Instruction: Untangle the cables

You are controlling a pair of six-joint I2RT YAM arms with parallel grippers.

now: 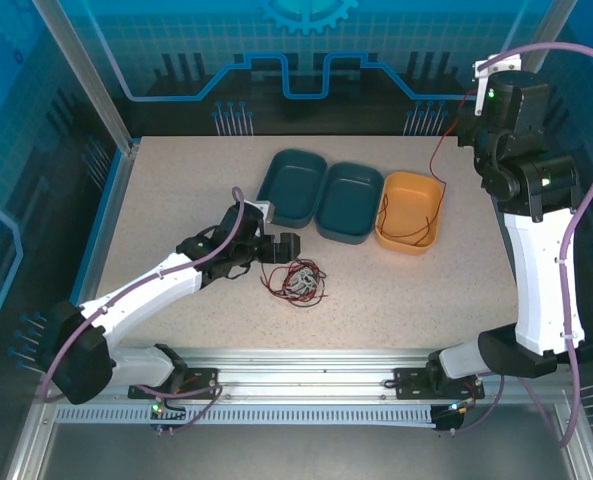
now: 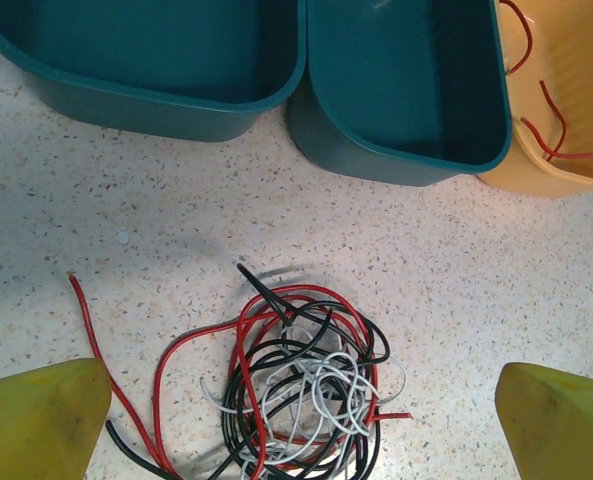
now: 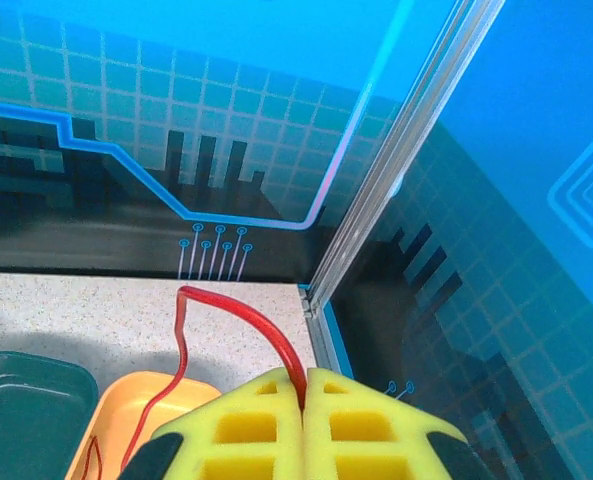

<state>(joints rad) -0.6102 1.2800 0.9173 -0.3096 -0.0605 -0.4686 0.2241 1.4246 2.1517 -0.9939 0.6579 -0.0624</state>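
One red cable (image 3: 184,293) is pinched by the right fingers (image 3: 241,430), pressed together high at upper right, and trails into the orange tray (image 1: 412,176). The tangle (image 2: 296,390) is found on the counter (image 2: 476,280), lower centre, between the spread left fingers (image 2: 36,420), the nearer pair.

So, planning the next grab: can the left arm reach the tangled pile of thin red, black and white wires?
Probably yes: the left gripper hangs open right by the wire pile, with nothing covering it.
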